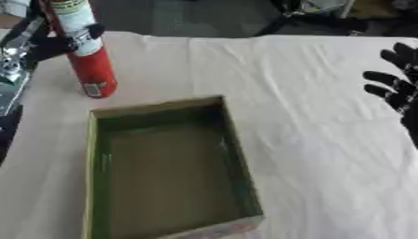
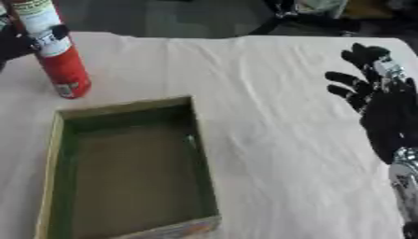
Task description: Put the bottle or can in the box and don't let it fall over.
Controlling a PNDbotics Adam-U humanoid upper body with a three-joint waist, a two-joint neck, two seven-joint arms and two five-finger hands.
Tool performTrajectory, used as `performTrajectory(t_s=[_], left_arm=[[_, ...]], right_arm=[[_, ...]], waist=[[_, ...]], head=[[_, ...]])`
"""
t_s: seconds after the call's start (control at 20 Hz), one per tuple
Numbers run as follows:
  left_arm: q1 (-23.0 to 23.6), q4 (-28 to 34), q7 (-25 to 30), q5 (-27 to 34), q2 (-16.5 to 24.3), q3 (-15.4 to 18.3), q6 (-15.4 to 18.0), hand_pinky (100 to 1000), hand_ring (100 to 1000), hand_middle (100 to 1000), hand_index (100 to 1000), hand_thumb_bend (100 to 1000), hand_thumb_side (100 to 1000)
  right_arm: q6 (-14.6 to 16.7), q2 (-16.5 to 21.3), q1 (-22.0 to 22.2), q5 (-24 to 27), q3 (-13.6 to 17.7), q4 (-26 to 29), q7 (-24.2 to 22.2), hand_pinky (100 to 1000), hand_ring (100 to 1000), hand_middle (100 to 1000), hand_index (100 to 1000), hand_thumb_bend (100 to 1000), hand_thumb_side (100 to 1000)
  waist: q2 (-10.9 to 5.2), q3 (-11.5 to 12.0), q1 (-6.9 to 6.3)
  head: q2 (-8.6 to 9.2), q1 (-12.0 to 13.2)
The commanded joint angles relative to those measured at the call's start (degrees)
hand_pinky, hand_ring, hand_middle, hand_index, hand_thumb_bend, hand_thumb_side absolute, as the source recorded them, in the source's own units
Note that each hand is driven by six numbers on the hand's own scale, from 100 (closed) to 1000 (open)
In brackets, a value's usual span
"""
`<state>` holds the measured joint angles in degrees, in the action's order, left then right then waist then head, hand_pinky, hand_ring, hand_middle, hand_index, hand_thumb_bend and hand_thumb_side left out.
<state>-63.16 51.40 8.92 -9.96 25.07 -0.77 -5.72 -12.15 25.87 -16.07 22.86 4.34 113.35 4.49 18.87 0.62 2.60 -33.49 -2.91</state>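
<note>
A tall red can (image 1: 88, 51) with a white label stands near the table's far left, tilted a little. My left hand (image 1: 57, 43) is curled round its upper part, black fingers wrapping the label. In front of it lies an open cardboard box (image 1: 237, 154) with a green inner rim and nothing inside; the can's base sits just beyond the box's far left corner. My right hand (image 2: 384, 107) hovers open at the right edge, fingers spread and pointing left, toward the can and the box.
A cream cloth (image 1: 318, 121) covers the table. Silver arm parts (image 1: 10, 70) show at the left edge. Dark floor and chair legs (image 1: 310, 21) lie beyond the far edge.
</note>
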Motion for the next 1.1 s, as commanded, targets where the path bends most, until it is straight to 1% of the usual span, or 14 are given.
performTrajectory(t_s=[0.05,0.1,0.35,0.55,0.7,0.85,0.95,1.05,1.1], left_arm=[[-1.9,0.5,-1.5,0.1,0.9,0.8,0.1,864,1000,1000,887,651,471],[-2.0,0.5,-1.9,0.0,0.8,0.9,0.1,860,1000,1000,882,658,474],[-2.6,0.6,-3.5,0.7,0.2,1.1,0.6,840,1000,1000,864,636,455],[-2.7,0.7,-4.2,1.7,-0.3,1.0,0.9,819,1000,1000,846,613,425],[-2.7,0.4,-4.8,2.0,-0.5,1.0,0.8,796,1000,984,805,559,359],[-2.6,0.0,-5.6,2.2,-0.8,1.2,0.5,784,1000,963,781,537,341],[-2.5,-0.3,-6.3,2.6,-0.9,1.3,0.5,768,1000,922,719,505,315],[-2.5,-0.6,-7.0,3.0,-1.1,1.5,0.4,765,1000,901,693,485,304],[-2.5,-0.8,-7.4,3.3,-1.2,1.7,0.4,763,1000,879,653,468,297]], right_arm=[[0.1,0.7,-0.7,-0.5,0.2,1.2,-0.3,872,847,977,1000,100,893],[0.0,0.6,-0.8,-0.5,0.2,1.2,-0.3,872,847,977,999,100,890],[-0.2,0.5,-0.9,-0.7,0.2,1.2,-0.4,873,847,977,999,100,897],[-0.2,0.4,-0.9,-0.7,0.2,1.2,-0.4,873,846,976,998,100,898],[-0.3,0.3,-0.9,-0.7,0.2,1.2,-0.4,874,845,974,996,100,899],[-0.3,0.3,-0.9,-0.6,0.2,1.2,-0.4,874,845,974,996,100,900],[-0.4,0.3,-0.9,-0.6,0.2,1.2,-0.5,875,844,973,995,100,901],[-0.5,0.2,-0.9,-0.6,0.2,1.2,-0.5,875,844,973,995,100,903],[-0.5,0.2,-1.0,-0.6,0.2,1.2,-0.5,875,843,973,995,100,903]], waist=[[-0.79,-0.3,-0.25],[-0.68,-0.4,-0.27],[-0.43,-0.7,-0.28],[-0.42,-0.9,-0.24],[-0.42,-1.0,-0.20],[-0.43,-1.1,-0.19],[-0.40,-1.2,-0.21],[-0.37,-1.3,-0.22],[-0.33,-1.4,-0.23]], head=[[1.31,0.4],[1.44,0.5],[1.56,0.7],[1.55,0.9],[1.66,1.0],[1.84,1.2],[1.98,1.2],[2.02,1.3],[2.08,1.4]])
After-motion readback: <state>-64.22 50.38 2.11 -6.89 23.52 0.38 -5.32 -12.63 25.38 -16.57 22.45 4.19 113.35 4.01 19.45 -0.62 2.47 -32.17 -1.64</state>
